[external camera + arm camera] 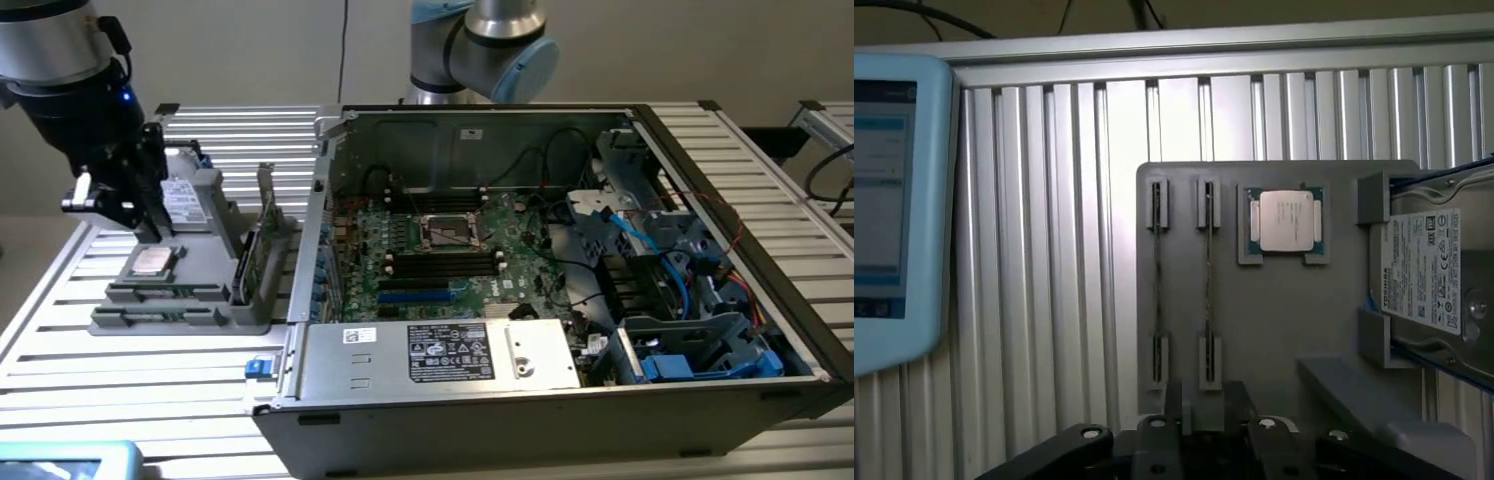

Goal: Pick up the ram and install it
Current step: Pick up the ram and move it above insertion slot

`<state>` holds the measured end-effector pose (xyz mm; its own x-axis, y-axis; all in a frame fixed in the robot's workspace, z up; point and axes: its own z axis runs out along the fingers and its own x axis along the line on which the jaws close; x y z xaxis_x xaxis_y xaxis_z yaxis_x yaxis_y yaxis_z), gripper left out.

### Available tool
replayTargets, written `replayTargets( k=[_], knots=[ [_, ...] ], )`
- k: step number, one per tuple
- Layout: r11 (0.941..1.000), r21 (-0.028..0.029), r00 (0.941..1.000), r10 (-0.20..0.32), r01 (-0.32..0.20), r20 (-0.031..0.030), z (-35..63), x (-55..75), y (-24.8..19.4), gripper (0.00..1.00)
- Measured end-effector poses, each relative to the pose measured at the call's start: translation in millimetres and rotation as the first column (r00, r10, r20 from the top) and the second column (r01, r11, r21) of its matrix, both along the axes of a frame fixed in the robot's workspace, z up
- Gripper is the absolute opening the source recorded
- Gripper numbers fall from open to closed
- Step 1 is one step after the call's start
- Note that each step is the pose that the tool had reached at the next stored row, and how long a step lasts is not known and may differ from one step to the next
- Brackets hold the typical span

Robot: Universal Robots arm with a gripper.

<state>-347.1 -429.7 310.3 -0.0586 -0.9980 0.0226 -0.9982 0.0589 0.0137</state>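
- Grey plastic holder (1274, 330) lies on the ribbed metal surface (1054, 250), between the open computer case (534, 400) and the surface edge at the exterior view's left.
- The ram (1209, 285) stands on edge in one of the holder's two long slots. The wrist view shows it from above as a thin strip. A second strip (1157, 285) of like form occupies the neighbouring slot. Neither is lifted.
- A silver processor chip (1284, 220) rests in its own recess just beside the slots. A hard drive (1429, 270) fills the bay beyond it.
- The pincer (142, 232) hangs above the holder, over the processor and hard-drive end in the exterior view, apart from the ram. The ram is not in its grasp. The pincer is partly open.
- Step in hand, as judged: approach for pick-up. Installation has not begun.
- As judged, a grasp on the ram calls for the following:
  - the pincer centred along the strip's length and turned to close across its two broad faces;
  - a straight descent that keeps clear of the neighbouring strip;
  - a vertical lift, so that the board leaves its end brackets without binding.
- Destination, as judged: the motherboard (461, 280) inside the case. Its long black slots (441, 262) run on either side of the processor socket (451, 232).
- Seating calls for the ram held parallel to a slot and pressed evenly. Loose cables (561, 190) hang near that area.
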Motion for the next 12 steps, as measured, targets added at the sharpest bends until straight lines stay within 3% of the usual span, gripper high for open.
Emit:
replayTargets(
  k=[1, 2, 8, 12],
  knots=[
    [1.0, 0.0001, 1.0, 0.0, 0.0, 0.0, -0.6, -1.7, 0.0, 0.3],
    [1.0, 0.0, 1.0, 0.0, 0.0, 0.0001, -1.5, -4.0, 0.0, 0.36],
    [1.0, 0.0, 1.0, 0.0, 0.0, -0.0013, -11.0, -16.1, -0.5, 0.36],
    [1.0, 0.0, 1.0, 0.0, 0.0, -0.0022, -18.3, -16.9, -4.8, 0.36]
  ],
)
